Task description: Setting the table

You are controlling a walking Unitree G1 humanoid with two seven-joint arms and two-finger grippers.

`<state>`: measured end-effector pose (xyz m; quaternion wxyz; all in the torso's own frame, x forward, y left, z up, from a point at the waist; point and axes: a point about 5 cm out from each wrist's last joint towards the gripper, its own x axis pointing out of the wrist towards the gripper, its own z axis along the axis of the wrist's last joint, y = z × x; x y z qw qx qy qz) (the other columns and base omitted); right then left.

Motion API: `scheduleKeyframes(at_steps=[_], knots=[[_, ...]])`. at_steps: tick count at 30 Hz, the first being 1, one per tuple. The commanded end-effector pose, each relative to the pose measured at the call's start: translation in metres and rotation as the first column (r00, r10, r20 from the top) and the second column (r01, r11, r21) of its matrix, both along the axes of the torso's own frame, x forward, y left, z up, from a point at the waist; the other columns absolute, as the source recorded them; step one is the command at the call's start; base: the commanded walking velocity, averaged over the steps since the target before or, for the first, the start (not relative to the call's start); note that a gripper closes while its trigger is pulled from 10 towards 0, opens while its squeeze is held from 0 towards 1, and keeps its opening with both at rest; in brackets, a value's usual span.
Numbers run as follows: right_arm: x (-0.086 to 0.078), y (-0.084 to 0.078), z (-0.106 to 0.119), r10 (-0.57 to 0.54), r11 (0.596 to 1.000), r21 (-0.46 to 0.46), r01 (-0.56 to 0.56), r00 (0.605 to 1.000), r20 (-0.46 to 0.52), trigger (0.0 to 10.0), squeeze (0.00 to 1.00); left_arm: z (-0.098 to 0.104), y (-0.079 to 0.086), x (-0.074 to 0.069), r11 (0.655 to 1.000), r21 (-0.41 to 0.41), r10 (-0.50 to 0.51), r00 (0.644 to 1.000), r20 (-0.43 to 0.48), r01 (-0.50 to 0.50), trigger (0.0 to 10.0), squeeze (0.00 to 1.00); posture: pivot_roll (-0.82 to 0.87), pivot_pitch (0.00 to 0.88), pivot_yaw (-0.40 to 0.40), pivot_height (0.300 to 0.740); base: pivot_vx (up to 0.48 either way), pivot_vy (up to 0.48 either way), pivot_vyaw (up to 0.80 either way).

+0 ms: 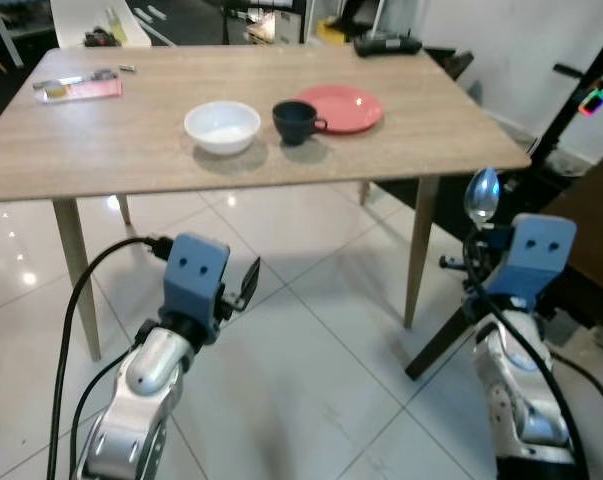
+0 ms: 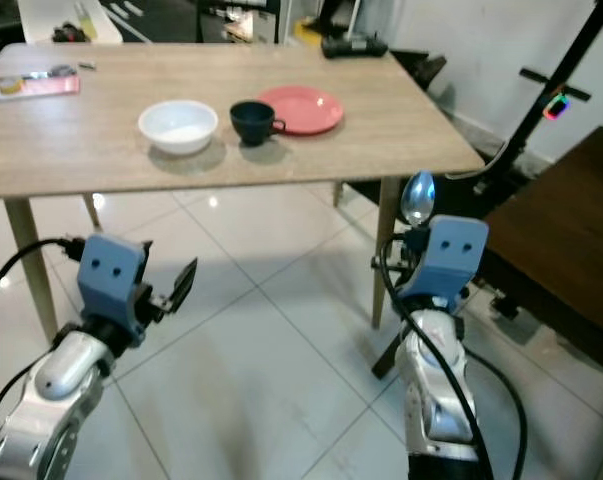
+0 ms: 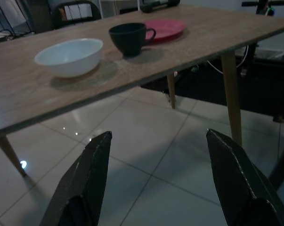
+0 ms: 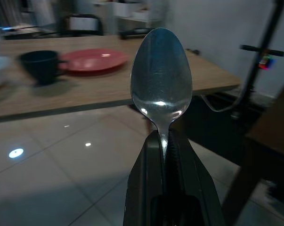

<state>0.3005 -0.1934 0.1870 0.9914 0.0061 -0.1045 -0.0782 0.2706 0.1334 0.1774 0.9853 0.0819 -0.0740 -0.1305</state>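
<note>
Carrying a spoon upright at lower right, clamped in right gripper jaws, left gripper jaws apart; next, probably laying it on table near plate.

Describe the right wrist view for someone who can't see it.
A shiny metal spoon stands upright, its handle clamped in the right end effector with the bowl uppermost. Behind it, blurred, a light wooden table holds a dark blue cup beside a round red plate.

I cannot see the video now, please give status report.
Right end effector shut on spoon, short of table. Left end effector open, empty. Nothing in the way.
</note>
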Motion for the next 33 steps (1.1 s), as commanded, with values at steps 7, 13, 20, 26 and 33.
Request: scheduleKeyframes(at_steps=[7,13,20,26,33], knots=[[-0.0006,-0.0009,0.0006,-0.006,1.0,0.003,0.006,1.0,0.005,10.0,0.0,-0.0044,-0.0001,0.0003,1.0,0.0,0.002,1.0,-0.026,-0.002,10.0,0.0,-0.01,0.064,0.046,0.74,0.0,0.0,0.0],[-0.0003,-0.0006,0.0004,-0.006,1.0,0.007,0.006,1.0,0.004,10.0,0.0,-0.0049,0.0004,0.0007,1.0,0.004,0.003,1.0,-0.027,-0.003,10.0,0.0,0.0,0.063,0.046,0.74,0.0,0.0,0.0],[0.0003,-0.0002,0.0001,-0.004,1.0,0.022,0.004,1.0,0.003,10.0,0.0,-0.0051,0.0019,0.0019,1.0,0.016,0.01,1.0,-0.023,-0.009,10.0,0.0,0.0,0.06,0.047,0.74,0.14,0.0,-0.5],[0.0004,-0.0003,0.0003,-0.006,1.0,0.025,0.006,1.0,0.004,10.0,0.0,-0.005,0.002,0.0021,1.0,0.016,0.008,1.0,-0.022,-0.008,10.0,0.0,0.0,0.057,0.046,0.74,0.367,0.0,-0.8],[0.0009,-0.0005,0.0004,-0.008,1.0,0.025,0.008,1.0,0.004,10.0,0.0,-0.005,0.0018,0.0022,1.0,0.015,0.007,1.0,-0.022,-0.006,10.0,0.0,0.0,0.053,0.046,0.74,0.351,0.0,-0.8]])
